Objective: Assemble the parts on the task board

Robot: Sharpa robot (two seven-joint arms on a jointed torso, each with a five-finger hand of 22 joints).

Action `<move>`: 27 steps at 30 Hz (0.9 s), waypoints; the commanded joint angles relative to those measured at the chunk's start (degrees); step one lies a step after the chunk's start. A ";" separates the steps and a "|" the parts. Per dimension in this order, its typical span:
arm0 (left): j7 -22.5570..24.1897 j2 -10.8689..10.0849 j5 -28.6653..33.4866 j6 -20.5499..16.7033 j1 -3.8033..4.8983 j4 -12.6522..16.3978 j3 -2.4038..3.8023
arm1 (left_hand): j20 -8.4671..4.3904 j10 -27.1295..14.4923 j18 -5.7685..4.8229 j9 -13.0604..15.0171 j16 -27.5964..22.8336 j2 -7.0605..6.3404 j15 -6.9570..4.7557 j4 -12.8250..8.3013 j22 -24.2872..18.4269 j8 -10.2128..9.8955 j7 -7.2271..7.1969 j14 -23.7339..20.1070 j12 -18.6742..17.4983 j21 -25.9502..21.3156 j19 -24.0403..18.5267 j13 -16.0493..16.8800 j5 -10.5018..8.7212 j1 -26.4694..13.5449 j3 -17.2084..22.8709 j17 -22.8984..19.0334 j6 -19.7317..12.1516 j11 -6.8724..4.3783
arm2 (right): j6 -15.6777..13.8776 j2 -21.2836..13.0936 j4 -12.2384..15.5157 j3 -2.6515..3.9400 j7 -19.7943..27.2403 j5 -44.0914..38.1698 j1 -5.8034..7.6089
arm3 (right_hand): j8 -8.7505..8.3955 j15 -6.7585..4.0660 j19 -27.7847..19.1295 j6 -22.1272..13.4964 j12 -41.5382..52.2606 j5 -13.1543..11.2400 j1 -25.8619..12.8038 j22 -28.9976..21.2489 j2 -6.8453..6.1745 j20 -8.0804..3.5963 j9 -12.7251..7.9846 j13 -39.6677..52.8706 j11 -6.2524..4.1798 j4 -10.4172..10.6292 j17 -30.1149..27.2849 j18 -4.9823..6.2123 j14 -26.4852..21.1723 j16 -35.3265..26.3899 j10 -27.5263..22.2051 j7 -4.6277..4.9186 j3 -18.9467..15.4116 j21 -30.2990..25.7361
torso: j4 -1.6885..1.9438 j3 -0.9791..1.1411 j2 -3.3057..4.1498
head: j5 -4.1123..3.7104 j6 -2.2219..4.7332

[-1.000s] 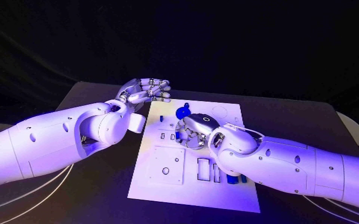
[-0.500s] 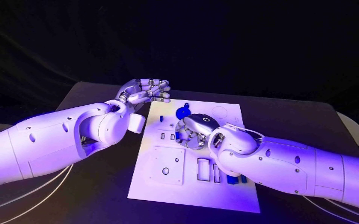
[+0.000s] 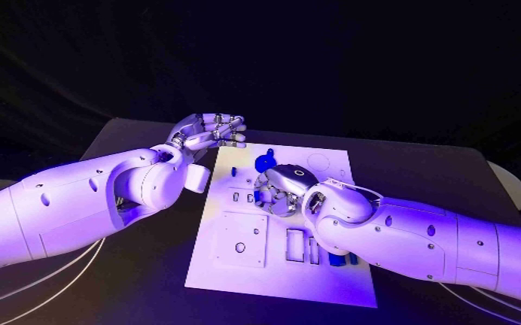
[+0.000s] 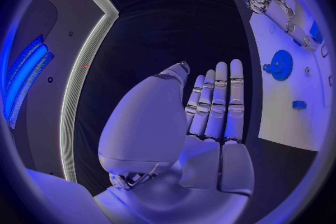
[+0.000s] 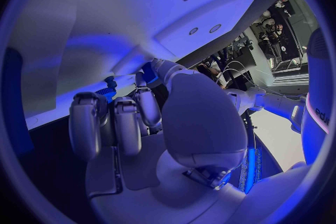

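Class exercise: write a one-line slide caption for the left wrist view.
Left hand hovers open beside the task board, where a blue gear sits, with the right hand working on the board.

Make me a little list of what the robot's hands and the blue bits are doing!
left hand: off the board's edge, fingers straight, holds nothing
right hand: over the board's middle, fingers curled down; grip unclear
board: white, flat on table
blue gear: on board, just beyond right hand
blue pieces: next to empty slots, beside right arm
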 commanded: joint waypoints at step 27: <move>0.02 -0.04 -0.65 0.71 0.04 -0.02 0.04 | 0.06 0.11 0.57 -0.06 0.12 -0.59 0.06 -0.05 0.17 -0.20 0.80 -0.46 -0.28 0.53 -0.78 0.04 -0.25 -0.27 0.55 0.23 -0.36 0.17 | -3.69 -2.21 3.12 0.10 0.44 -0.63 -0.07 | -2.56 1.61 -0.11 -4.92 -0.73 -0.57 -2.07 7.95 -1.79 1.55 -0.93 -0.78 1.30 1.89 13.03 -0.22 5.41 0.06 -1.82 1.11 -4.24 -0.58 | 0.08 0.09 0.01 | 0.34 -0.17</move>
